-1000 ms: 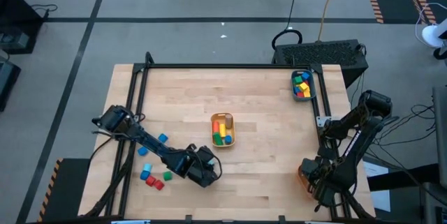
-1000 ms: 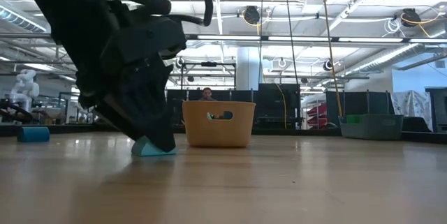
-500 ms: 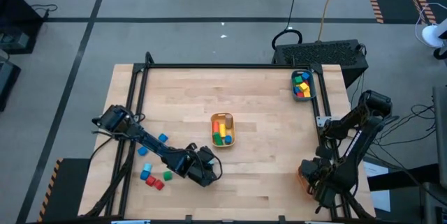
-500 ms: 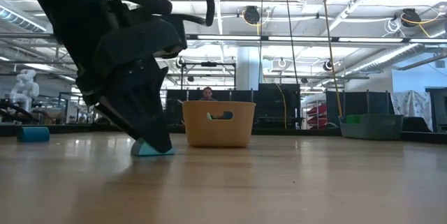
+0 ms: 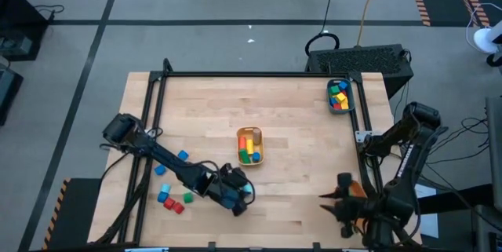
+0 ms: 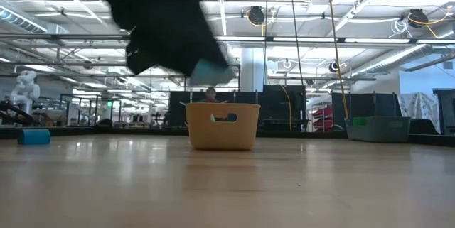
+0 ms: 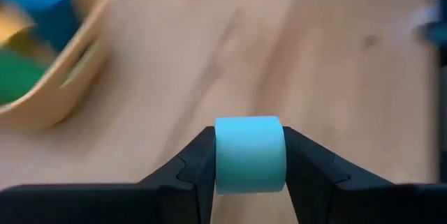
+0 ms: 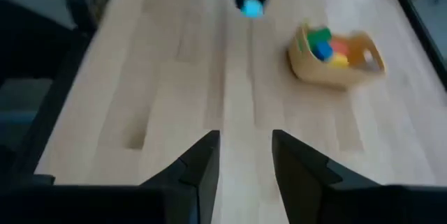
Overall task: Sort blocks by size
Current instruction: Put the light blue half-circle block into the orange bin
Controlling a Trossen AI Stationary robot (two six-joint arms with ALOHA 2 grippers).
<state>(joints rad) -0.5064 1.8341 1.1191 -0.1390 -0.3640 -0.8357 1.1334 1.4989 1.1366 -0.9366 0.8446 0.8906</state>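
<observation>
My left gripper (image 5: 241, 196) is shut on a cyan block (image 7: 249, 154) and holds it above the table, near the front of the yellow bin (image 5: 250, 146). The block also shows in the low view (image 6: 211, 73) and the right wrist view (image 8: 251, 6). The yellow bin holds several blocks. A few loose red, blue and green blocks (image 5: 171, 199) rest on the table at the near left. My right gripper (image 5: 328, 200) is open and empty at the table's near right, pointing toward the table's left; it also shows in its wrist view (image 8: 244, 161). My left gripper pinches the cyan block by two opposite sides (image 7: 218, 155) between its two fingers. The block sits at the fingers' free ends. It is lifted clear of the table, above the height of the bin's rim in the low view.
A teal bin (image 5: 340, 95) with several blocks stands at the far right corner. Two blue blocks (image 5: 182, 156) lie beside the left arm. A bit of an orange bin (image 5: 357, 207) shows under the right arm. Bare wood lies between the two grippers.
My left gripper has gone up and a little toward the table's right edge, lifting the cyan block from the table clear into the air. My right arm has swung round at the near right corner, so its gripper now points toward the table's left.
</observation>
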